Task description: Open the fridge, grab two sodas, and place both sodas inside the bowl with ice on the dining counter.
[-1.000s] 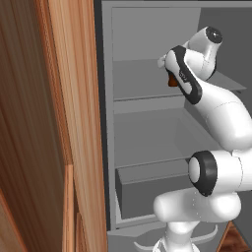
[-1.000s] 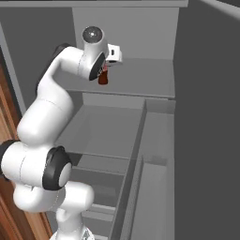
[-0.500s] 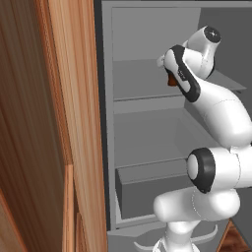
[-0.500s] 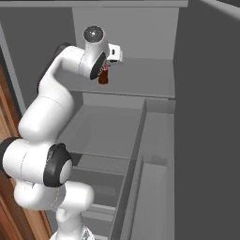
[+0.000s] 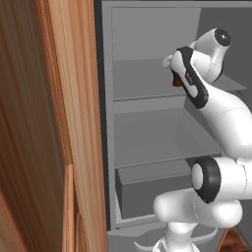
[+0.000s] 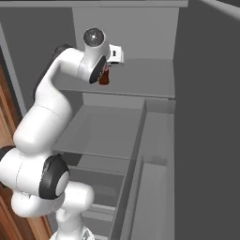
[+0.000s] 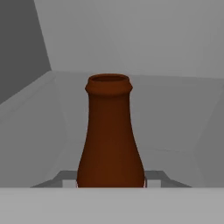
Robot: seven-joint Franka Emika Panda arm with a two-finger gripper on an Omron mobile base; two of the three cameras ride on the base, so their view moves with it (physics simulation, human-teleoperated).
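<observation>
Fridge: tall plain grey fridge (image 5: 147, 147) stands open, grey shelves and a drawer inside.
Bottle: slim dark brown soda bottle (image 7: 110, 135) – upright over the upper shelf.
Gripper: two-finger gripper (image 7: 110, 183) – clamped on the bottle's lower body.

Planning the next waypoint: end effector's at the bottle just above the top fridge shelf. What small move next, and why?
Probably a short straight move back out of the fridge. The end effector looks shut on the bottle, which is held upright just above the top shelf of the fridge. Being clear of the shelf should let it draw back without dragging the base.
</observation>
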